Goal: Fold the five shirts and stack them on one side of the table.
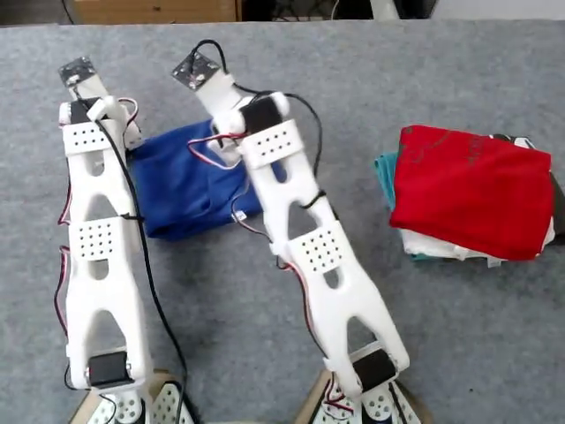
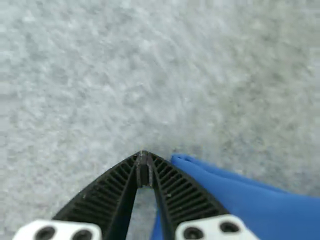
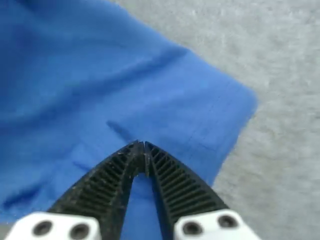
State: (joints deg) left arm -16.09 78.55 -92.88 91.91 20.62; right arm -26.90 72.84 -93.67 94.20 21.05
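Your left tool [image 2: 144, 166] is clenched, its two ribbed tips pressed together with nothing visible between them. It hangs over bare grey bench [image 1: 353, 79], just beside the left edge of the blue shirt [image 1: 185, 185]; the left wrist view shows a corner of that cloth right next to the tips.

Your right tool [image 3: 142, 156] is clenched too, tips meeting, and sits directly above the blue shirt. You cannot tell from the right wrist view whether any fabric is pinched between the tips.

In the high view the blue shirt lies as a rumpled, roughly folded bundle in the far-left part of the bench, between the two arms, with the right arm angled across its right side.

Well apart from it, on the right side of the bench, you have the stack [image 1: 424, 252] of folded shirts. The red shirt [image 1: 472, 190] is on top, a white shirt [image 1: 446, 246] shows under its near edge, and a teal shirt [image 1: 385, 170] peeks out at the left.
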